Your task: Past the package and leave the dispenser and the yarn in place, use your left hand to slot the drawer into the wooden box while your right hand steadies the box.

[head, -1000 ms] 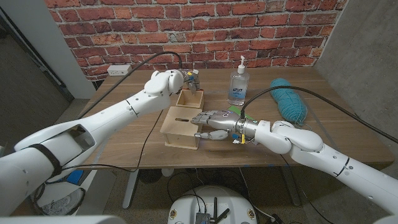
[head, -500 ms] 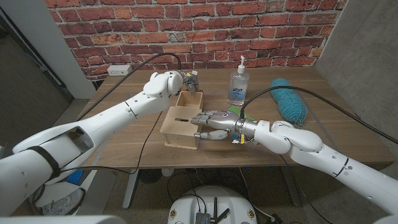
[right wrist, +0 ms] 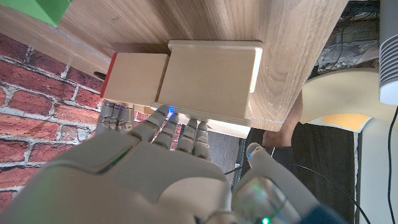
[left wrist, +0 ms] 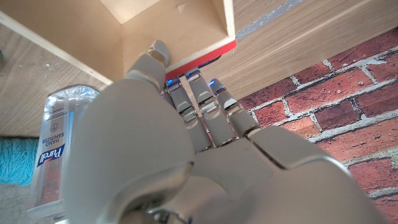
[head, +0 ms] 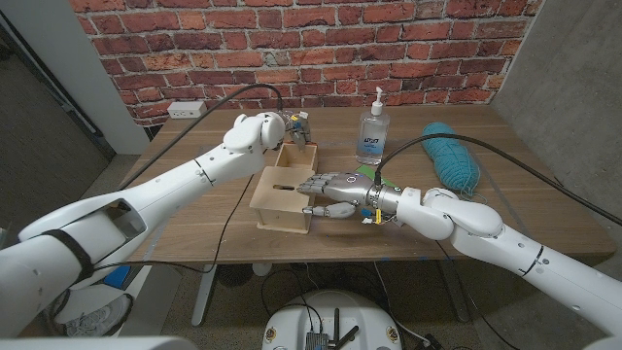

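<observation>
The pale wooden box (head: 280,201) lies near the table's front edge. The open-topped drawer (head: 296,156), with a red end (left wrist: 202,55), sticks out of the box's far side, partly inside. My left hand (head: 290,126) grips the drawer's far end, thumb inside the wall and fingers (left wrist: 202,102) on the red edge. My right hand (head: 330,192) holds the box from its right side, fingers over the top and thumb on the side wall. In the right wrist view the box (right wrist: 211,74) and drawer (right wrist: 138,76) lie in line beyond my right hand (right wrist: 168,168).
A clear sanitizer dispenser (head: 372,131) stands just right of the drawer. Teal yarn (head: 452,156) lies at the far right. A green package (head: 364,171) sits beside my right wrist. Cables run over the table behind both arms. The box sits near the front edge.
</observation>
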Motion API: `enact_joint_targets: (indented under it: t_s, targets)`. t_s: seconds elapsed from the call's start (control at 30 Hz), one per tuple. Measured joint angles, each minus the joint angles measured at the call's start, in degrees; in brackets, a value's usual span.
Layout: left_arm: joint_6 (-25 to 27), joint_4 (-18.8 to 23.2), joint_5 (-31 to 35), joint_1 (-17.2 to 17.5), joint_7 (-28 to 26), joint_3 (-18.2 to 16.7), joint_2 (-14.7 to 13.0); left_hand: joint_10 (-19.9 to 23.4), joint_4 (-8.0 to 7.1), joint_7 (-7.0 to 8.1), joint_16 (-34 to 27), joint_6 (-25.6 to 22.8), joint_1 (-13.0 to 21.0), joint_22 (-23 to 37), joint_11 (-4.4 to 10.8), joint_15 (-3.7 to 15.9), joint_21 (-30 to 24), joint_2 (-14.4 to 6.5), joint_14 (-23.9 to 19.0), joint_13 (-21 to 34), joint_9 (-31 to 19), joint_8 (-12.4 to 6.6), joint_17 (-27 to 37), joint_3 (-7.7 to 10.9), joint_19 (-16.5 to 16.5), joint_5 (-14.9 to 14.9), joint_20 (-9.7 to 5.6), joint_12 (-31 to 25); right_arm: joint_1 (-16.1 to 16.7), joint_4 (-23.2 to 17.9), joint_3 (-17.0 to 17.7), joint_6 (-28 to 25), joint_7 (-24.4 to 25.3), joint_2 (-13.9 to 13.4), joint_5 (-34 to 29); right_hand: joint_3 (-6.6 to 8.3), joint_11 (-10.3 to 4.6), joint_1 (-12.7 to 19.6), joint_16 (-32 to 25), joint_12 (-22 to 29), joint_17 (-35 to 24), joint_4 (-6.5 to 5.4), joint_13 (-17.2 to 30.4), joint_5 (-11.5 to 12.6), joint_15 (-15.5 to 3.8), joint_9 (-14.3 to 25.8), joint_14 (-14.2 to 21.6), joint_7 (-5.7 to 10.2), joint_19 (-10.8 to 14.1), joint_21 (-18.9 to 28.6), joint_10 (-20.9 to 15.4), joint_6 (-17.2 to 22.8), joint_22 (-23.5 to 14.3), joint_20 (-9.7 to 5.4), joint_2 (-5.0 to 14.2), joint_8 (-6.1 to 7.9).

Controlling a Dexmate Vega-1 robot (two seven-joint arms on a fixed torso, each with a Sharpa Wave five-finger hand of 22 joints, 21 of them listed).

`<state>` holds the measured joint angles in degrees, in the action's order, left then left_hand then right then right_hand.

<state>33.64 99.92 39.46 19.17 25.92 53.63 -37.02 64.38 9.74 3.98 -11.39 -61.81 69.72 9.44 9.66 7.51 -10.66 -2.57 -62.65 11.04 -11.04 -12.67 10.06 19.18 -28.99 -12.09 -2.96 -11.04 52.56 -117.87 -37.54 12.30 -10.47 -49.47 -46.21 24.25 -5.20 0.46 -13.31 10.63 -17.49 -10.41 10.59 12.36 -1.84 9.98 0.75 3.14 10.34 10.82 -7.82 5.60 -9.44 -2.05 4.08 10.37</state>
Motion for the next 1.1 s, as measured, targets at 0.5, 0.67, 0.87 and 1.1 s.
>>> enact_joint_targets:
  t_s: [0.5, 0.67, 0.87, 1.1]
  targets:
    - [0.41, 1.57, 0.27, 0.79, 0.59, -0.55, -1.23, 0.0, 0.08, -0.02, -0.08, 0.02, 0.0, 0.0, 0.0, 0.2, 0.0, 0.0, -0.2, -0.01, 0.0, -0.07, 0.0, -0.08, 0.0, 0.01, 0.0, 0.01, -0.07, -0.23, -0.12, -0.28, -0.4, 0.03, 0.05, 0.0, 0.42, 0.0, 0.01, 0.23, 0.04, 0.0, 0.02, 0.0, 0.0, -0.01, 0.0, 0.0, 0.5, 0.38, -0.03, 0.0, -0.15, -0.11, 0.0, 0.0]
    - [0.42, 1.66, 0.3, 1.14, 0.29, -0.76, -1.31, 0.0, 0.09, -0.02, -0.08, 0.02, 0.0, 0.0, 0.0, 0.2, 0.0, -0.01, -0.2, -0.01, 0.0, -0.04, 0.0, -0.08, 0.0, 0.01, 0.0, 0.03, -0.1, -0.24, -0.15, -0.3, -0.42, 0.03, 0.05, 0.0, 0.41, 0.0, 0.01, 0.23, 0.04, 0.0, 0.03, 0.0, 0.0, -0.01, 0.0, 0.0, 0.5, 0.38, -0.03, 0.0, -0.15, -0.11, 0.0, 0.0]
    - [0.37, 1.67, 0.31, 1.48, -0.29, -0.88, -1.25, 0.0, 0.09, -0.03, -0.08, 0.03, -0.01, 0.0, 0.0, 0.2, 0.0, -0.01, -0.2, 0.01, -0.01, 0.05, 0.0, -0.08, 0.0, 0.02, 0.0, 0.06, -0.1, -0.43, -0.16, -0.45, -0.46, 0.0, -0.11, 0.0, 0.41, 0.0, 0.01, 0.23, 0.04, 0.0, 0.04, 0.0, 0.0, -0.01, 0.0, 0.0, 0.5, 0.38, -0.03, 0.0, -0.16, -0.11, 0.0, 0.0]
    - [0.04, 1.39, 0.33, 1.7, -0.88, -0.92, -1.04, 0.0, 0.09, -0.03, -0.08, 0.03, -0.01, 0.0, 0.0, 0.2, 0.0, -0.01, -0.2, 0.02, -0.03, 0.07, 0.0, -0.08, 0.0, 0.18, 0.0, 0.08, 0.06, -0.68, -0.14, -0.54, -0.46, -0.11, -0.27, 0.0, 0.41, 0.0, 0.01, 0.22, -0.22, 0.0, -0.02, 0.0, 0.0, 0.04, 0.0, 0.0, 0.5, 0.38, -0.02, 0.0, -0.16, -0.11, 0.0, 0.0]
